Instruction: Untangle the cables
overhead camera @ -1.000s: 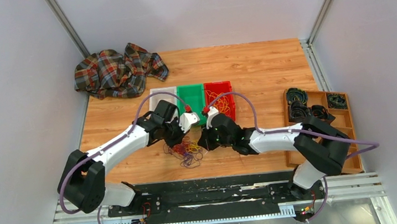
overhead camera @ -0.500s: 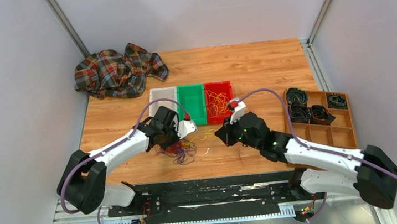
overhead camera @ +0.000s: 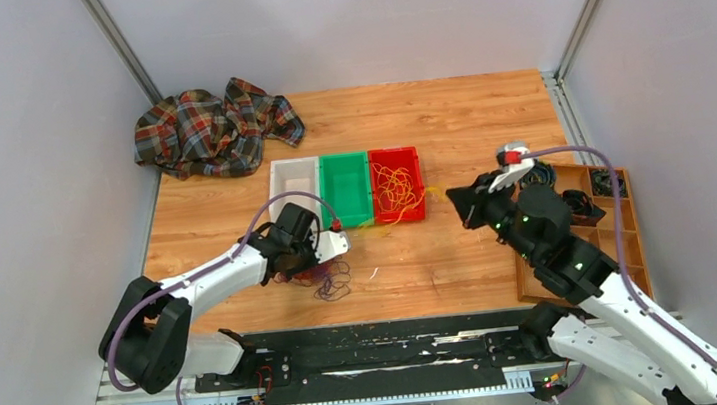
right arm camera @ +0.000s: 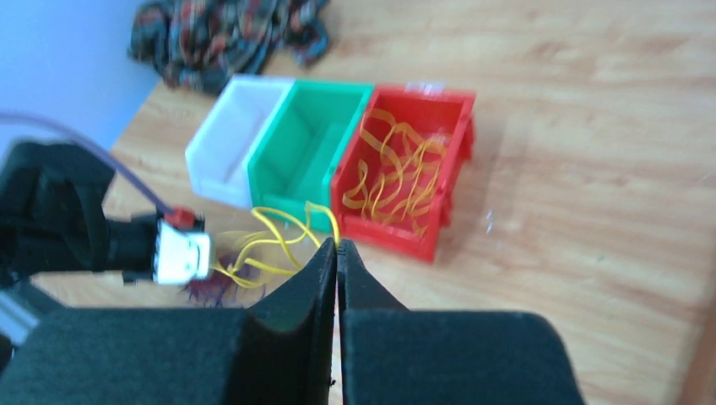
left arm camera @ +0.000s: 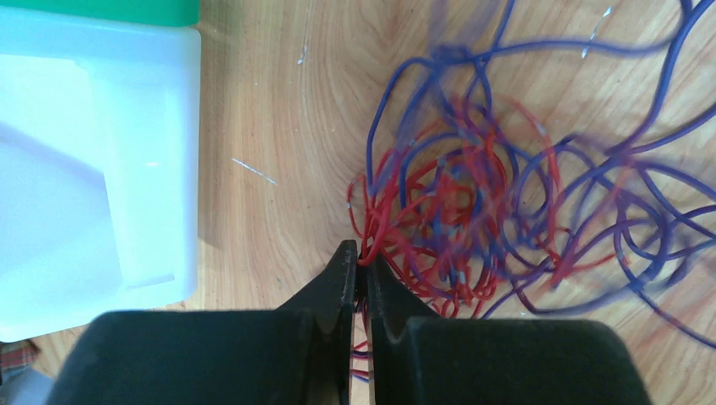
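1. Left gripper [left arm camera: 359, 263] clamped on red cable [left arm camera: 382, 221] in red-purple tangle [left arm camera: 507, 194], lying on desk [left arm camera: 279, 126] beside white bin [left arm camera: 152, 169].
2. Right gripper [right arm camera: 338, 246] pinching yellow cable [right arm camera: 270, 240], strand looping in front of green bin [right arm camera: 295, 152].

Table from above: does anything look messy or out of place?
Yes. A crumpled plaid cloth lies bunched at the far left corner, and red and purple wires sit knotted on bare wood near the white bin.
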Robot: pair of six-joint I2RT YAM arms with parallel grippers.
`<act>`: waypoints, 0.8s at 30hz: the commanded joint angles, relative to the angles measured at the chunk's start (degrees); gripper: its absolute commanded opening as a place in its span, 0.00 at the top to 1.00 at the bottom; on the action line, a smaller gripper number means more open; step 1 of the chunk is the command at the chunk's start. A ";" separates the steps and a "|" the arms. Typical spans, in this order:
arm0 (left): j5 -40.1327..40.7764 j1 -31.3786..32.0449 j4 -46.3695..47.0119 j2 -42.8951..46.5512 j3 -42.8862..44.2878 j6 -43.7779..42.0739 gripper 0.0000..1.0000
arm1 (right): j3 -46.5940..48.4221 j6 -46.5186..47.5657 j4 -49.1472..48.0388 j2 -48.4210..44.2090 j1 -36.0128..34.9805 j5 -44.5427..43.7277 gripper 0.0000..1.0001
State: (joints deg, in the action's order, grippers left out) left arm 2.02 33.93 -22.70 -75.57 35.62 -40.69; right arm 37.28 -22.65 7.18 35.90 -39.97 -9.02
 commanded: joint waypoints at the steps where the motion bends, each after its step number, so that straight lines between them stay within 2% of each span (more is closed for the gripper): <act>1: 2.01 -0.01 0.29 1.03 -1.77 -2.69 0.99 | 9.85 5.84 4.79 -1.88 4.48 -2.68 0.99; 9: 5.46 -0.01 2.96 1.41 -5.11 -5.92 0.99 | 20.16 11.75 6.87 0.28 5.82 -6.45 0.99; 24: -6.65 -0.01 -8.55 7.01 4.46 1.08 0.99 | 21.01 9.51 3.28 9.36 5.88 1.63 0.99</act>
State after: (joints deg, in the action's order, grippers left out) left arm -0.34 33.93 -27.33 -69.97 37.23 -41.85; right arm 57.58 -12.84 12.29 43.55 -34.92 -10.66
